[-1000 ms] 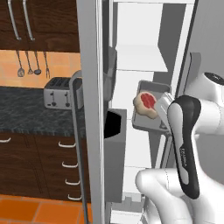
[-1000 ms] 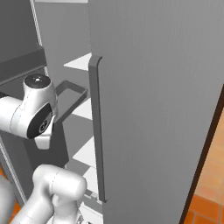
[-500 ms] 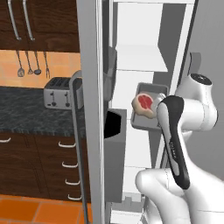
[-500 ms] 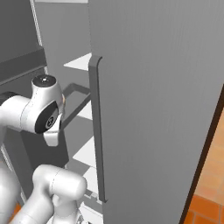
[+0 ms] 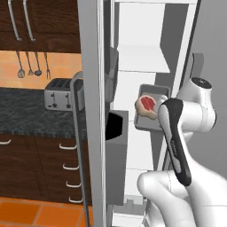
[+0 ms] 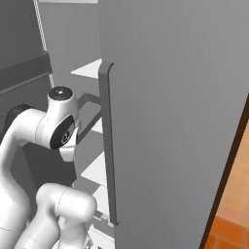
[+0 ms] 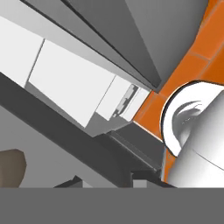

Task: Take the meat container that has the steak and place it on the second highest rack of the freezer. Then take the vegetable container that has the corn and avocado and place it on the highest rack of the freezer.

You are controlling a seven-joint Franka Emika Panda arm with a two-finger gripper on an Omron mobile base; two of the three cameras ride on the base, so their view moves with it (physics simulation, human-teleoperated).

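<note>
Hidden behind the white arm in the left base view: the gripper itself, so no sight of the fingertips there. Hard to tell from the pictures how the fingers stand; narrow by all signs, closed on the edge of the meat container (image 5: 153, 108), which hangs in the air with nothing else under it. Cut off on its right side by the arm's dark forearm. Tilted toward the camera, with the steak (image 5: 146, 103) lying inside, red centre and pale rim plainly seen.

Held inside the open freezer (image 5: 133, 75), in front of the white interior, just below a white shelf (image 5: 142, 60) and level with the space under it. Cannot say for sure whether that shelf is the highest rack, since the top of the cabinet is cut by the frame. Not resting on any shelf.

In the hand view, mostly grey and white slanted panels, difficult to name; a brown-tan shape (image 7: 11, 166) at the lower left, cut off and too unclear to identify. Orange floor tiles (image 7: 192, 65) at the right.

In the right base view, a large grey door (image 6: 170, 121) with a long vertical handle (image 6: 108, 146) covering most of the interior; white shelf edges (image 6: 90, 69) visible beside it.

Around: a dark stone counter (image 5: 26, 113) with a silver toaster (image 5: 60, 94), 4 utensils (image 5: 29, 64) hanging on an orange wall, dark wood drawers (image 5: 40, 164) below.
</note>
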